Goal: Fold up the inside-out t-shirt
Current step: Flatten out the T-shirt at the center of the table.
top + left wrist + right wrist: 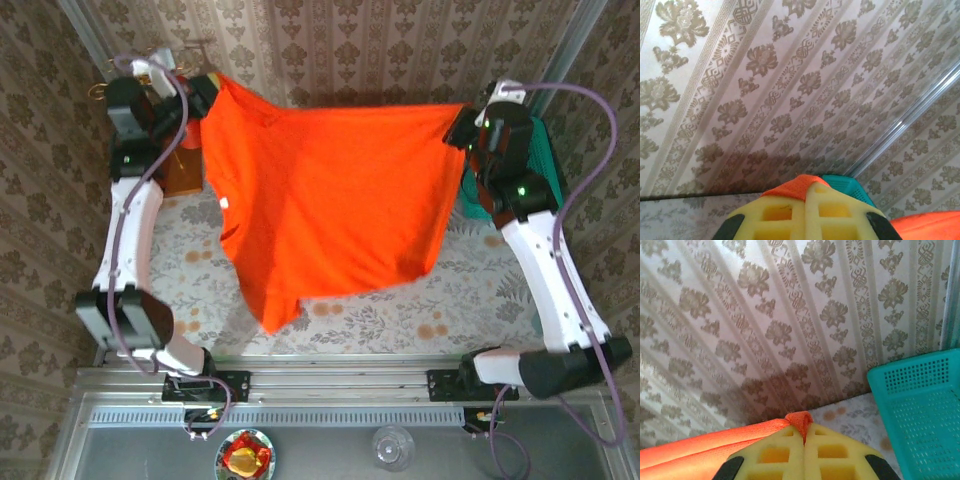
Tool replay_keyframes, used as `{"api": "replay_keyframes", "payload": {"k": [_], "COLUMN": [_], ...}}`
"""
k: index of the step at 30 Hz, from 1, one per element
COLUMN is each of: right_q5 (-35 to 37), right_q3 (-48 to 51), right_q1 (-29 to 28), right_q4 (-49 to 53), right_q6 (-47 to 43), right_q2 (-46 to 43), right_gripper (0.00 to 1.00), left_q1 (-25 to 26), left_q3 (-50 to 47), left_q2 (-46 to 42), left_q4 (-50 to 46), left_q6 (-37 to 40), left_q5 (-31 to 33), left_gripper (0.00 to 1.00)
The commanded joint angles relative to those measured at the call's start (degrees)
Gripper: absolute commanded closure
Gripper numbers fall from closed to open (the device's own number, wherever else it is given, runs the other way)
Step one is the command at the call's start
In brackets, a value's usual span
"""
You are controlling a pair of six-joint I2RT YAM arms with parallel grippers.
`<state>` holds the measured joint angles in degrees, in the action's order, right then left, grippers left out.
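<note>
The inside-out t-shirt (320, 200), a plain bright orange-red short-sleeved garment of soft, wrinkly fabric, hangs in the air as a broad sheet above the floral-patterned bench (430, 310). Its nearest part is a loose lower corner left of centre, drooping toward the bench; I cannot tell whether it touches the surface. From there the cloth rises away to a taut upper edge that runs left to right, which is the shirt's long axis here.

At each end of that edge a pair of jaws is clamped on a pinch of fabric. The left jaws' yellow foam pads (775, 215) meet with a fold of the shirt between them, and the right jaws' pads (770, 457) do the same. So the shirt lies between the two pairs, sideways from each and falling toward the near side. Neither arm is closer, as each has a corner. The left end sits a little farther back than the right.

The coming move is probably to lower the sheet flat onto the bench, both ends together. Beside the right jaws stands a teal perforated plastic basket (920, 410), and behind everything is the damask-patterned wall (380, 50).
</note>
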<state>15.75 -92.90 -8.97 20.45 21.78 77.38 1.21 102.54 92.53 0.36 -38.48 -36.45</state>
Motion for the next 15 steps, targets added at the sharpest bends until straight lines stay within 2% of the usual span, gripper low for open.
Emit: {"api": "replay_keyframes", "payload": {"k": [1, 5, 8, 10, 12, 15], "right_q5": [-3.7, -4.1, -6.3, -8.9, -12.3, -16.8], "right_q3": [-9.9, -18.2, -19.0, -15.7, -9.6, 1.7], "right_q1": [2.6, 4.1, 5.3, 5.6, 5.7, 5.7], "right_q4": [-6.6, -5.2, -4.1, -5.3, -8.1, -11.3], "right_q6": [4.5, 4.8, 5.6, 5.4, 5.0, 4.2], "right_q2": [4.5, 9.2, 10.1, 9.1, 6.9, 3.3], "right_gripper": [1.00, 1.00, 1.00, 1.00, 1.00, 1.00], "left_q1": [0.5, 0.6, 0.5, 0.5, 0.5, 0.5], "left_q3": [14.7, 29.6, 32.5, 28.7, 19.7, -1.5], "left_q2": [3.4, 9.8, 10.9, 9.1, 4.7, -6.0], "left_q4": [4.1, -1.6, -3.9, -4.4, -3.9, -1.0], "left_q6": [0.4, 0.6, 0.7, 1.3, 2.8, 5.5], "left_q5": [0.3, 0.1, -2.6, -4.2, -4.8, -2.1], "left_gripper": [1.00, 1.00, 1.00, 1.00, 1.00, 1.00]}}
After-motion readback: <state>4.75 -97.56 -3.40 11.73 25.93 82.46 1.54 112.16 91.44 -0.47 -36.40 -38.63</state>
